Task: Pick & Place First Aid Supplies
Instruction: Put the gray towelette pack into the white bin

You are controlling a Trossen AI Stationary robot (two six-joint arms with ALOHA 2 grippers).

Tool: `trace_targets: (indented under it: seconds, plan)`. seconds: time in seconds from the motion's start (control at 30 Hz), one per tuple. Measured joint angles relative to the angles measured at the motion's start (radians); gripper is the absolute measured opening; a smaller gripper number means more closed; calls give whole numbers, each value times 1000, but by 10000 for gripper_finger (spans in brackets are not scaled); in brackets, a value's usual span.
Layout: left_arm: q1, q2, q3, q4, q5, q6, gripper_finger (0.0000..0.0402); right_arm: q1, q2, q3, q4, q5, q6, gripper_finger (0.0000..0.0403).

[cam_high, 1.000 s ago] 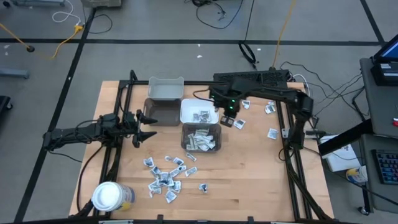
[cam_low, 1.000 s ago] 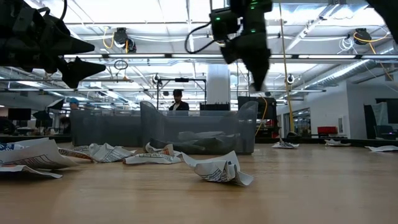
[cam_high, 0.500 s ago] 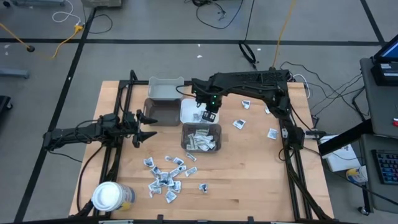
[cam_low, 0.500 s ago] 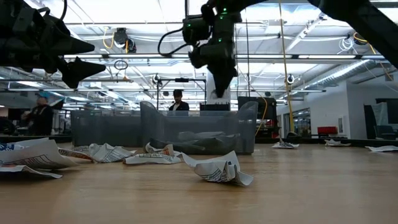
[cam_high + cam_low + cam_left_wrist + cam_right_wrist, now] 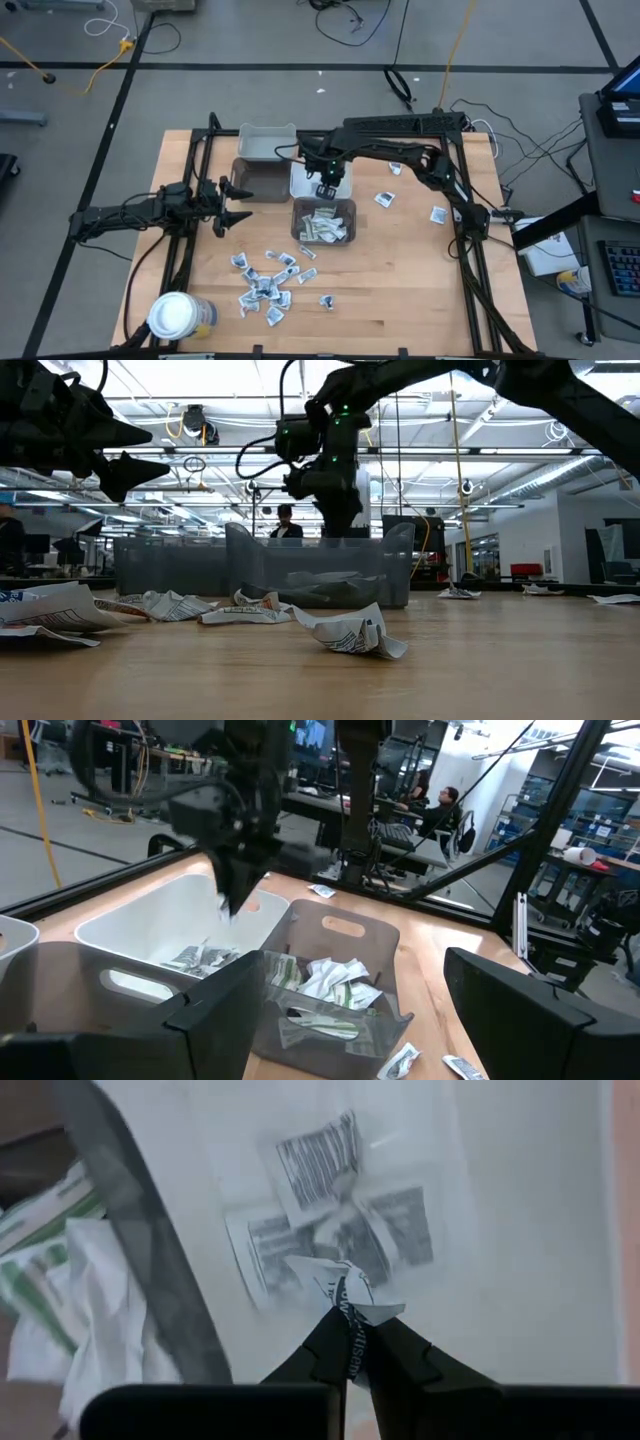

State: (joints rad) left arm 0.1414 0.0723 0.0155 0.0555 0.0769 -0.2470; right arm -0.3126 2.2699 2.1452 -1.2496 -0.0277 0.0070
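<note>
My right gripper (image 5: 326, 190) hangs over the white bin (image 5: 303, 172), shut on a small white packet with dark print (image 5: 345, 1285). More printed packets (image 5: 340, 1220) lie on that bin's floor. In the low view the right gripper (image 5: 338, 520) points down just above the bins' rims. Beside it, the grey bin (image 5: 323, 222) holds white packets and pale-green strips. A scatter of loose packets (image 5: 265, 280) lies flat on the table's near part. My left gripper (image 5: 228, 205) waits open at the table's left, above the wood. My right gripper pinches the small white packet by its lower crumpled edge (image 5: 347, 1308) between the two fingertips. The fingers come from above, pointing down. The packet is lifted clear over the white bin's floor and sticks out past the fingertips.
Another grey bin (image 5: 255, 180) and a pale bin (image 5: 266, 143) stand left of and beyond the white one. Stray packets (image 5: 383, 199) (image 5: 438, 214) lie toward the table's right. A white-lidded jar (image 5: 175, 315) stands at the near left corner. People show in the room behind.
My right gripper has carried the packet toward the table's left, from right of the bins to above the white bin, and has come down somewhat toward its rim. It has stayed shut on the packet.
</note>
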Motion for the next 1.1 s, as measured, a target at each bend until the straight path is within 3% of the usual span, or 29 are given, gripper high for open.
trace_targets:
  seconds: [0.53, 0.67, 0.93, 1.1]
  plan:
    - [0, 0, 0, 0, 0, 0, 310, 3, 39, -1, 90, 0, -57, 27]
    - [0, 0, 0, 0, 0, 0, 310, 3, 39, -1, 93, -2, -52, 69]
    - [0, 0, 0, 0, 0, 0, 310, 3, 39, -1, 80, -2, -52, 191]
    - [0, 0, 0, 0, 0, 0, 310, 0, 18, -1, 64, -2, -53, 227]
